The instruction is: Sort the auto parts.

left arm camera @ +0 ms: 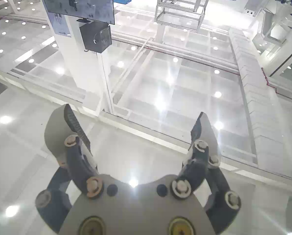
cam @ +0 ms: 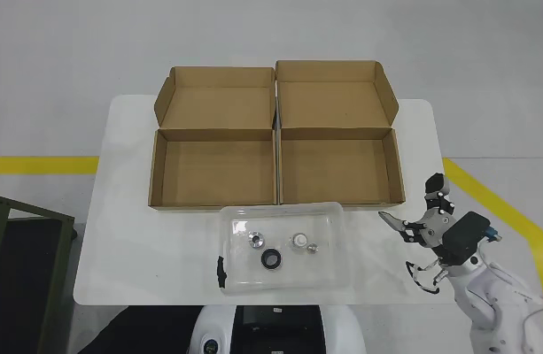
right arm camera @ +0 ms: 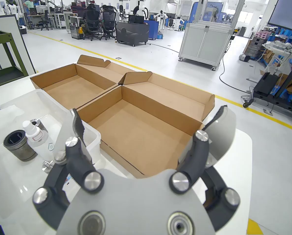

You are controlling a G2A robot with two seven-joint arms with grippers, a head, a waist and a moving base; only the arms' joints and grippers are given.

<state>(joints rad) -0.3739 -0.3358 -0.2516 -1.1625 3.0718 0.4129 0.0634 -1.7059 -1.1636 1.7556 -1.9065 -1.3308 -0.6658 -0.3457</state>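
A clear plastic tray [cam: 329, 265] sits at the table's front middle. In it lie a metal ring [cam: 255, 237], a black bearing [cam: 271, 259], a small white bottle [cam: 299, 239] and a small metal piece [cam: 312, 250]. My right gripper [cam: 399, 241] hangs open and holds nothing, to the right of the tray. In the right wrist view the right gripper [right arm camera: 148, 110] faces the boxes, with the black bearing [right arm camera: 18, 144], white bottle [right arm camera: 34, 135] and tray [right arm camera: 48, 97] beside it. My left gripper [left arm camera: 134, 111] is open, holds nothing and points up at the ceiling.
Two open cardboard boxes stand side by side behind the tray, the left box [cam: 213, 168] and the right box [cam: 340, 168], lids folded back, nothing inside. The right box [right arm camera: 141, 128] lies straight ahead of the right gripper. The white table [cam: 129, 230] has bare room at both sides.
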